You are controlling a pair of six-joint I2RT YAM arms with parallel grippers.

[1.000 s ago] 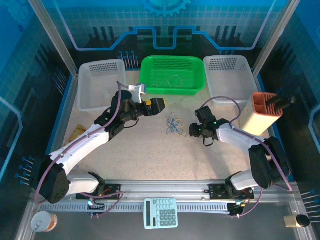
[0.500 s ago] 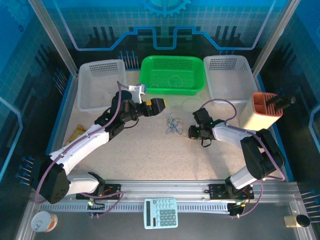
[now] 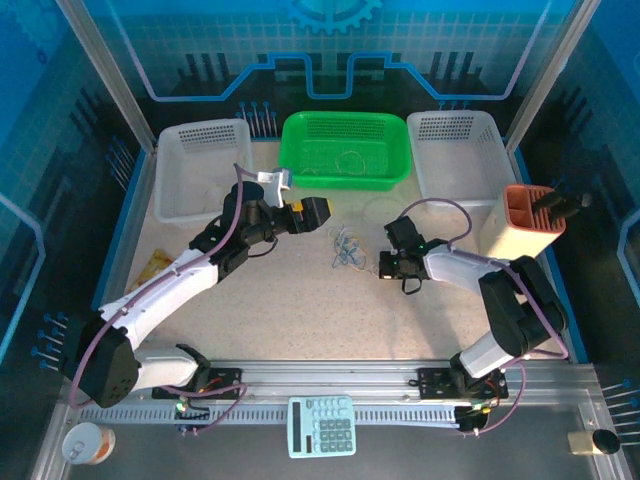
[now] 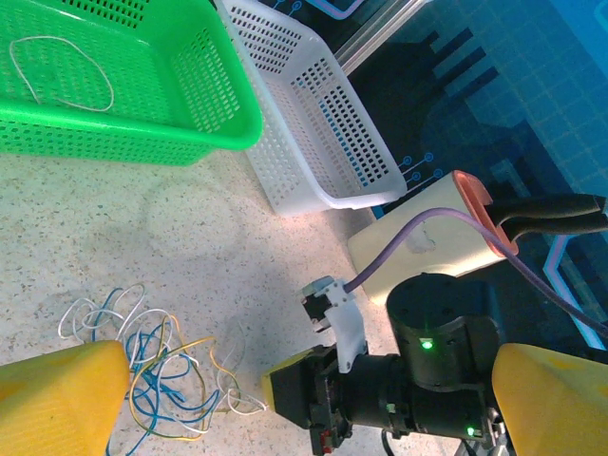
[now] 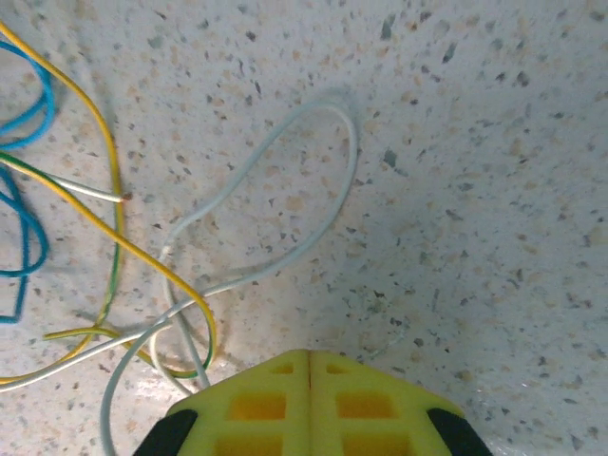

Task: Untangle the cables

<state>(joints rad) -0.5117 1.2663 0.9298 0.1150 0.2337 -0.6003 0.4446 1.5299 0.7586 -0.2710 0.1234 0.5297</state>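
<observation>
table (image 3: 300, 300): matt speckled | green basket (image 4: 123, 142): perforated glossy plastic | cables (image 4: 161, 375): smooth

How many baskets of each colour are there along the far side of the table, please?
White baskets, one at the left and one at the right: 2
Green basket, between them: 1
Total: 3
</observation>
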